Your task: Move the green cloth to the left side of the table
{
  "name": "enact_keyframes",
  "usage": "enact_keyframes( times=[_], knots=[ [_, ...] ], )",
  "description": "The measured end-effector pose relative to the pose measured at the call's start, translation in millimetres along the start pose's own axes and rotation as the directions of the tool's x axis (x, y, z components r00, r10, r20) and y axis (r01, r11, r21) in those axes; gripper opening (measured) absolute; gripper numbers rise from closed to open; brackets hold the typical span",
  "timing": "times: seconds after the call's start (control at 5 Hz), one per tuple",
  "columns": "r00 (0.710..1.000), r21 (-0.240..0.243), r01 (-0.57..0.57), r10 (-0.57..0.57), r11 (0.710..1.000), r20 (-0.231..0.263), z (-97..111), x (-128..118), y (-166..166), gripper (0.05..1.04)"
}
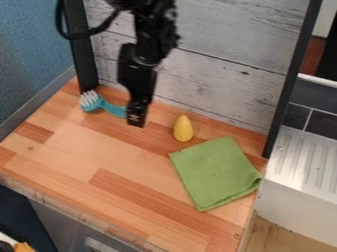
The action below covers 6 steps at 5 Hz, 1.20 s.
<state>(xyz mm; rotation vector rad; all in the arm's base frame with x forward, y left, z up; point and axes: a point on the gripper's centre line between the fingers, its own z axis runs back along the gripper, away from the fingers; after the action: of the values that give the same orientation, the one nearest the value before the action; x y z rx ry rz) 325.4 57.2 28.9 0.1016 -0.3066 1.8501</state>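
Evidently, picking up is the step in hand: the folded green fabric cloth (214, 172) lies on the right of the wooden counter (59, 152). The black two-finger claw (136, 118) hangs near the teal, white-bristled brush (92, 102); from this angle I can't tell whether it's wide or narrow. Next: across, down, grip an edge, then carry left

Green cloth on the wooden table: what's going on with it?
Nothing is handling the green cloth at this moment. It lies folded on the table's right side as pictured, so it isn't on the left. The robot's tool hangs away from it, near the blue brush, with a yellow cone-shaped object between tool and cloth.
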Motion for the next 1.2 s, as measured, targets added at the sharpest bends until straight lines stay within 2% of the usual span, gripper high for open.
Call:
enact_keyframes(
  times=[0.4,0.6,0.8,1.2],
  knots=[
    [0.988,-0.045,0.137,-0.139,0.99,-0.066,32.0,-73.3,15.0,0.999],
    [0.974,-0.036,0.209,-0.212,0.977,-0.079,34.7,-102.3,22.1,0.999],
    [0.957,-0.021,0.285,-0.286,0.958,-0.054,25.5,-122.5,33.0,0.999],
    [0.951,0.068,0.308,-0.304,0.949,-0.056,-5.8,-138.5,51.0,0.999]
  ],
)
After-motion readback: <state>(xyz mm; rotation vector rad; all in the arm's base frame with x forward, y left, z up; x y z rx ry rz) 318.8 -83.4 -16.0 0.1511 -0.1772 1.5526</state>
